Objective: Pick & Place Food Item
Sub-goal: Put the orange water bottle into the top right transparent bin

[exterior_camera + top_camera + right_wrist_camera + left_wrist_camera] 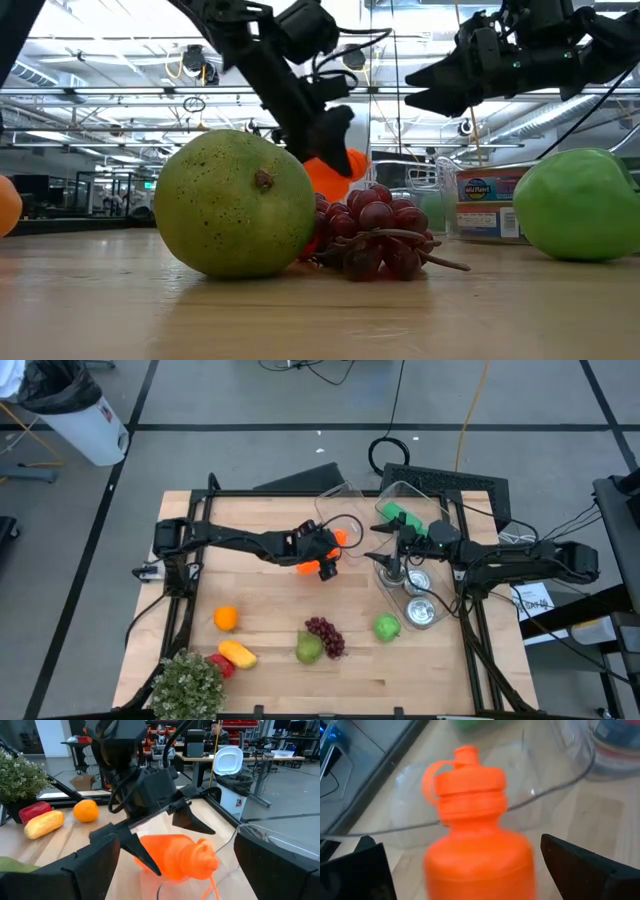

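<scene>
A: Where the left gripper (322, 556) hangs over the middle of the tabletop (260, 615), we see its fingers spread apart on either side of the orange bottle (320, 560), not pressing it.

B: We agree. In the left wrist view the bottle's (475, 835) cap points at the clear container (338, 512) toward the far edge, and both dark fingers (580, 865) stand clear of its sides.

A: We see the right gripper (385, 538) wide apart too, just right of centre toward the far edge, holding nothing.

B: Along the near edge we count an orange (226, 618), a yellow pepper (238, 653), a pear (309, 648), grapes (327, 634) touching the pear, and a green apple (387, 627).

A: We also see a plant (188, 685) at the near left corner.
</scene>
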